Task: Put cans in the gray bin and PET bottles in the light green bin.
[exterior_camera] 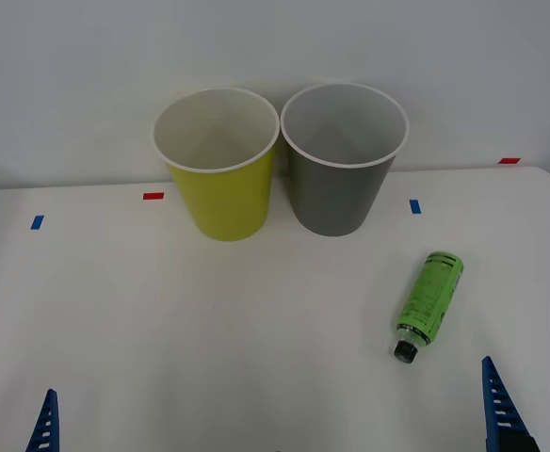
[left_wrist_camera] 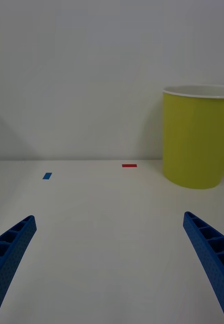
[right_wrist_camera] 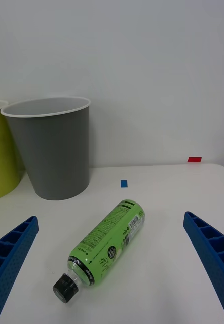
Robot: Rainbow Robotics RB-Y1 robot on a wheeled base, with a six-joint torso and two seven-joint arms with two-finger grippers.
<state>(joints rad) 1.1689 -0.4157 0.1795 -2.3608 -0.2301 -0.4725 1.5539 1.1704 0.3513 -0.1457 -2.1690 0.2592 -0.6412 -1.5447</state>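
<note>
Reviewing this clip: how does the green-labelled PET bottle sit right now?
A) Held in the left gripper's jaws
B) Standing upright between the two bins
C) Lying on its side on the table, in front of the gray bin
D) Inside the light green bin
C: the PET bottle lies flat on the table, cap toward the robot, in front of the gray bin and slightly to its right, untouched.

We see a white table [exterior_camera: 209, 320] carrying a yellow-green tapered round bin [exterior_camera: 220, 193] and a dark gray tapered round bin [exterior_camera: 339, 188], upright and touching at their white rims. A small green-labelled plastic bottle [exterior_camera: 429, 301] lies on its side nearer us, black cap toward us. Small red [exterior_camera: 153, 196] and blue tape marks [exterior_camera: 414, 206] dot the tabletop.
</note>
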